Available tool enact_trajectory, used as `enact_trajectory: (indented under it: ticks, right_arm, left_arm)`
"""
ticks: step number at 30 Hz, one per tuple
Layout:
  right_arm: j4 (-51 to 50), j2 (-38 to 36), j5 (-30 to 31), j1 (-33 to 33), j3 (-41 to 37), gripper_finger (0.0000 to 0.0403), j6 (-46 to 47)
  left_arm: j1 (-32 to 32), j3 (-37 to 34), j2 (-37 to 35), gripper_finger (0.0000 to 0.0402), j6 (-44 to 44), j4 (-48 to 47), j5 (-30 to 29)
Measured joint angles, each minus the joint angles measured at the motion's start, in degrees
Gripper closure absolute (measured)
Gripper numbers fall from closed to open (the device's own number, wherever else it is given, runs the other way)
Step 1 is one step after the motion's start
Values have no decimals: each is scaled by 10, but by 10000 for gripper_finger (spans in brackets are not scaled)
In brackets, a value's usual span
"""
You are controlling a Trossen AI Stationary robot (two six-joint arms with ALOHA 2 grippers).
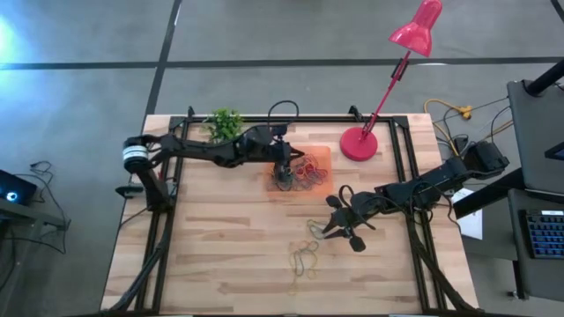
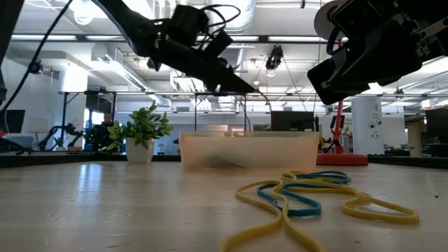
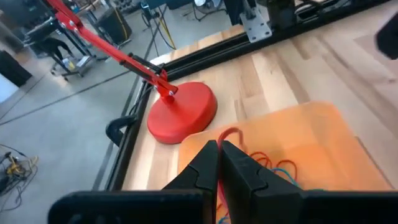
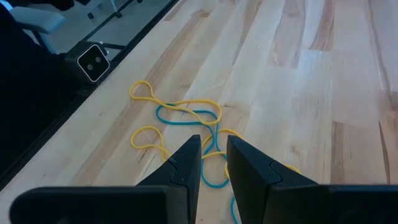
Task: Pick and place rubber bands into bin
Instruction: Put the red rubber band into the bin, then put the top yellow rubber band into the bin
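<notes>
right hand (image 1: 328,231) | above desk (image 1: 220,255), fingers slightly spread, pinching nothing visible | loose yellow and blue rubber bands (image 4: 186,121) lying just beyond fingertips, toward near edge, tangle stretched near-to-far | left hand (image 1: 284,179) pressed together over orange bin (image 1: 322,158), red band (image 3: 229,133) at tips, grip unclear | bands in bin partly hidden

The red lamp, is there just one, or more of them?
1. The red lamp has its round base on the table's far right part, beside the orange bin, with its shade leaning out past the table edge. No other lamp shows.
</notes>
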Motion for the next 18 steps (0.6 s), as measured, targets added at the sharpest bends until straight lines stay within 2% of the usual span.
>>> enact_trajectory:
  ticks: [5,11,18]
  right_arm:
    - [-1,0,0,0,0,335,0]
    - [-4,0,0,0,0,335,0]
    - [-4,0,0,0,-1,335,0]
  left_arm:
    - [2,30,31,402,-16,2,-1]
    - [8,40,35,396,-29,-16,-2]
    - [10,40,34,324,-30,-44,-2]
